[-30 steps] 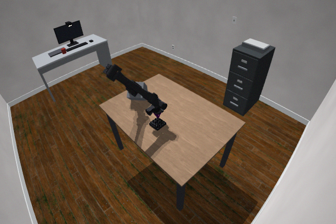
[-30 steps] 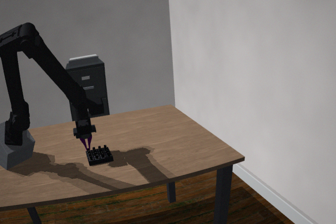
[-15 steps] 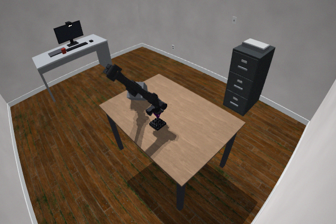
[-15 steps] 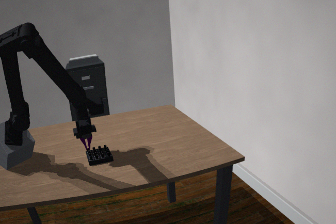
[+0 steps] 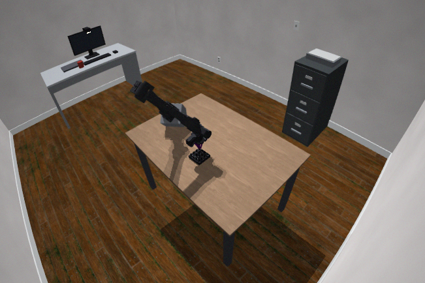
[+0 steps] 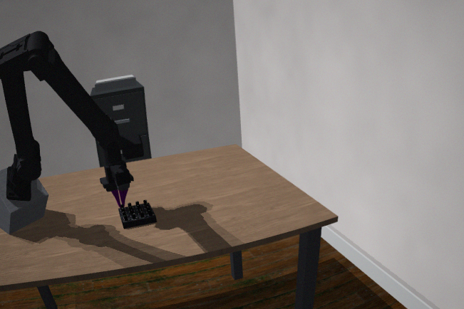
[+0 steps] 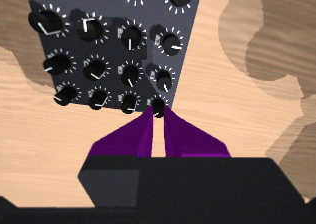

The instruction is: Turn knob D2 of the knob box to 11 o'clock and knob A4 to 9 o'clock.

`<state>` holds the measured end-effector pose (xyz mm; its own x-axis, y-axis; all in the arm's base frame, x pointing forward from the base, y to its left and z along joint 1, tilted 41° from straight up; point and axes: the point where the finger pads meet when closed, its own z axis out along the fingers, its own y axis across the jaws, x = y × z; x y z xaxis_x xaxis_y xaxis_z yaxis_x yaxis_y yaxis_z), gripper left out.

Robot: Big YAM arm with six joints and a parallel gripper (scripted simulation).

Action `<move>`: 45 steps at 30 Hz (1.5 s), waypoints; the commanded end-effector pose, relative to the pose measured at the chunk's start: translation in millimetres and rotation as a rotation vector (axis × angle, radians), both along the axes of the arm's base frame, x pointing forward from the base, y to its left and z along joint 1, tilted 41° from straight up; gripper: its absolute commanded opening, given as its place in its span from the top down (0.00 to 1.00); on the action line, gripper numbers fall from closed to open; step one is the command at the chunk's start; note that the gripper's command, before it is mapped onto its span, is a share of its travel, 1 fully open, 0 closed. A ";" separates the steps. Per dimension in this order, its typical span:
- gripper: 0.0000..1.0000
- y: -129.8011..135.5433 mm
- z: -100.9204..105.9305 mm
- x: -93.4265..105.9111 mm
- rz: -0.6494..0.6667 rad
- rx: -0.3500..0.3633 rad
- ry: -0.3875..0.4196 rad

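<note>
black box, feet-down on tabletop | D2: black, upright, not at 11 yet | A4: black too, line partly hidden

Upper left of the top view: one pale desk bearing a dark monitor on a stand, a black keyboard, a small black mouse, and a red mug standing at a flat grey item. Upper right of that view, also left of centre in the exterior view: one dark filing cabinet, three drawers, topped by a pale flat-topped object. Upper right, on the grey wall: one light wall plate; upper centre, low on the wall: one small outlet.
</note>
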<state>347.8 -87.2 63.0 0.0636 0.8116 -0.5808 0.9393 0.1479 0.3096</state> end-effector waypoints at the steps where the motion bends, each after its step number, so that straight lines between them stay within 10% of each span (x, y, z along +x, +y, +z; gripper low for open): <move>1: 0.93 0.9 -0.3 2.7 0.084 -0.035 0.053; 45: 0.93 1.7 3.9 8.3 0.798 -0.363 0.574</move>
<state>345.0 -88.9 62.6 -0.7249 0.3548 -0.5904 0.6052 0.7375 -0.2999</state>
